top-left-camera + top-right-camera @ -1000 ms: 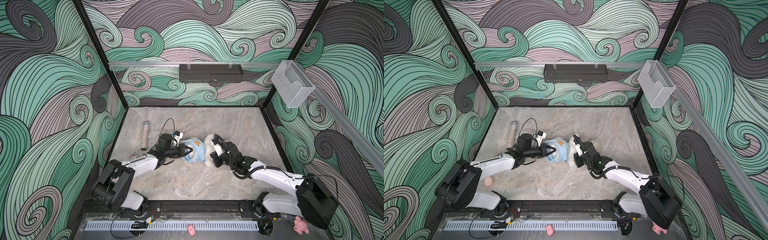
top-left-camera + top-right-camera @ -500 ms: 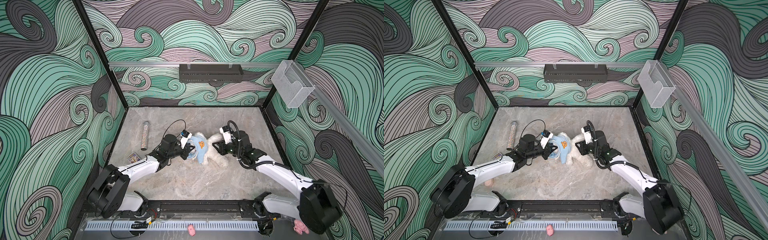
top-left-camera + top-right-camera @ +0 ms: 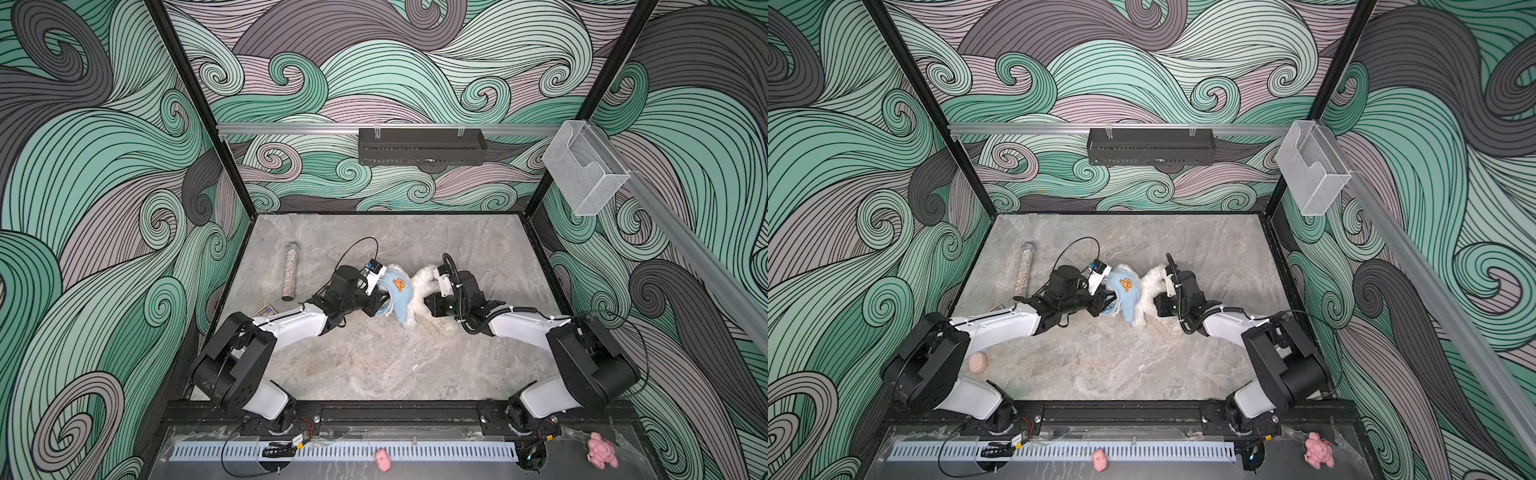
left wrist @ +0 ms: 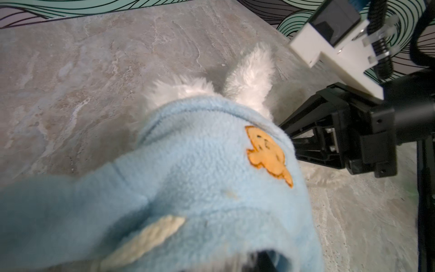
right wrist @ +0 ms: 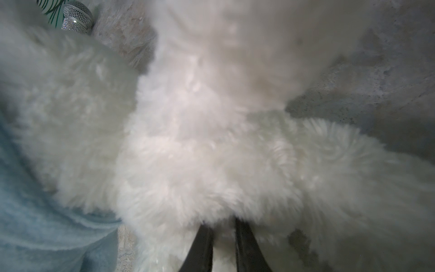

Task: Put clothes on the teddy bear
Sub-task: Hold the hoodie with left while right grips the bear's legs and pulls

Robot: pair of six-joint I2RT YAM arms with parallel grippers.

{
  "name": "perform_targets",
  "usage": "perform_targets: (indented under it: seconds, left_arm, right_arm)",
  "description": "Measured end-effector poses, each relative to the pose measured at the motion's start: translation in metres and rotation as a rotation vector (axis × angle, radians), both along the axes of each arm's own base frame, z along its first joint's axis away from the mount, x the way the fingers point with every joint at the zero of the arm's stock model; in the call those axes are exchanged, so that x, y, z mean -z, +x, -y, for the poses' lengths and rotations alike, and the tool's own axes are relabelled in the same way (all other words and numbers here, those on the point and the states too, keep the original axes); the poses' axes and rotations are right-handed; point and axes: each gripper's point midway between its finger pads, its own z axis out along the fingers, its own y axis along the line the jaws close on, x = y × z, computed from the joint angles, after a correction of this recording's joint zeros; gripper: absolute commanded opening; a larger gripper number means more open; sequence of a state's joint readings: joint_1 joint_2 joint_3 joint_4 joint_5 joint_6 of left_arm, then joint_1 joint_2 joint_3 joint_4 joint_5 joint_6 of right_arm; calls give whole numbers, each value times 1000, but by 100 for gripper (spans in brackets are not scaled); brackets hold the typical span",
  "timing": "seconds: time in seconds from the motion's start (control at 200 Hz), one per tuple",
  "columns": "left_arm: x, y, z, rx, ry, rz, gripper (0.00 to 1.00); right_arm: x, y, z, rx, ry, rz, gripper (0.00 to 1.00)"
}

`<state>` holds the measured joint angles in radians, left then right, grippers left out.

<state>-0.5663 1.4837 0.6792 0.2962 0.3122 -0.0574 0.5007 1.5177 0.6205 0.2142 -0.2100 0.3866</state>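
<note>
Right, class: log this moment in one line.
teddy bear: hoodie partly on | left end effector: at hoodie | right end effector: gripping fur

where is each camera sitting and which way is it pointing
Top views: high at the front, looking down and back over the table; both whole arms show, left hand and right hand at the teddy bear.
Left wrist: on the left arm, looking over the blue garment toward the right hand; its own hand is almost hidden.
Right wrist: on the right arm, close against the bear's fur; its two black fingers show.
Shared: both wrist views show bear and garment; right wrist and top views share the glitter tube.
</note>
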Motion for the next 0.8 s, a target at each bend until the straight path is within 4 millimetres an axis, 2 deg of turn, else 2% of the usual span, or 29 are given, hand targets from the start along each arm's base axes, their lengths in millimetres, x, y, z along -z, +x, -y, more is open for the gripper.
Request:
perform_targets:
  seconds: [0.455, 0.625, 0.8]
  left_arm:
    - [-4, -2, -13, -113, 57, -176, 33]
    - [-1, -8, -19, -152, 80, -257, 38]
    - [-6, -9, -19, -172, 82, -307, 40]
  right_arm:
    - [0, 4, -3, -8, -7, 7, 16]
    - [0, 5, -3, -8, -7, 8, 16]
    - [0, 5, -3, -8, -9, 8, 15]
